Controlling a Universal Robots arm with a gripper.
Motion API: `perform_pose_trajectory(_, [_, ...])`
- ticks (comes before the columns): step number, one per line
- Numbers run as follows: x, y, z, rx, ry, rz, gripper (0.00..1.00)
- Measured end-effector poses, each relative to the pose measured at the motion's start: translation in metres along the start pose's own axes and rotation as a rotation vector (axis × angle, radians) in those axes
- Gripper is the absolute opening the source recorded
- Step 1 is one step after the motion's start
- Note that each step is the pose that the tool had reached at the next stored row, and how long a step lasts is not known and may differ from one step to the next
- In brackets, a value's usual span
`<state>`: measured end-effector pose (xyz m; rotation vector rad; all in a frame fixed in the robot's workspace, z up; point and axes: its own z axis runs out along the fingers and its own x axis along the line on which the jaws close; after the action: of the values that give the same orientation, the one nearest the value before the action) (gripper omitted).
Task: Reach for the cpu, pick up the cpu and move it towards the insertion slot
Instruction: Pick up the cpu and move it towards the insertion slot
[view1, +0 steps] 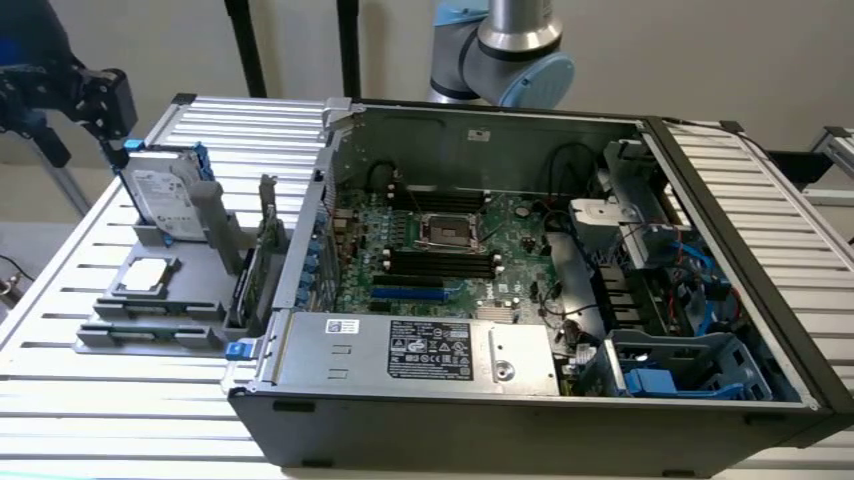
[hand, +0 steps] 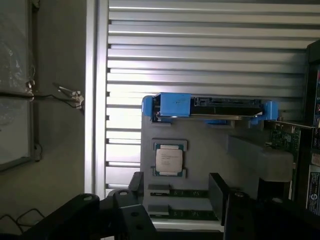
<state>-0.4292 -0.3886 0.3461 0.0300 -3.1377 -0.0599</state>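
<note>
In the exterior view, the gripper (view1: 96, 100) hangs over the far corner of the slatted table (view1: 67, 250), towards the exterior view's left, above one upright hard drive (view1: 167, 200) with blue rails. Near that drive, one cpu (view1: 144, 277) lies flat in its pocket on the grey tray (view1: 94, 338), nothing touching it and open air above. The tray sits just beside the open computer case (view1: 534, 405), with one expansion card (view1: 267, 245) standing at the tray edge nearest the case wall. Inside the case, one insertion slot (view1: 451, 232) lies on the motherboard, framed in metal and uncovered, well apart from the cpu.

In the wrist view, we see the gripper (hand: 177, 200) with its jaws spread apart and empty. The cpu (hand: 169, 160) lies beyond them, untouched. Two memory sticks (hand: 181, 192) lie in the tray (hand: 210, 150) closer to the jaws, and the hard drive (hand: 210, 107) stands on the cpu's far side. Bare table slats (hand: 200, 50) stretch past the tray's edge.
</note>
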Motion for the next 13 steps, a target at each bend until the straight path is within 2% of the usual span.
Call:
perform_pose_trajectory(1, [0.0,-0.0004,0.0005,0.0,0.0003,0.0,0.65])
perform_pose_trajectory(2, [-0.001,-0.001,0.0022,0.0,0.0003,0.0,0.71])
perform_pose_trajectory(13, [-0.001,-0.0083,0.022,-0.0001,-0.0002,0.011,0.71])
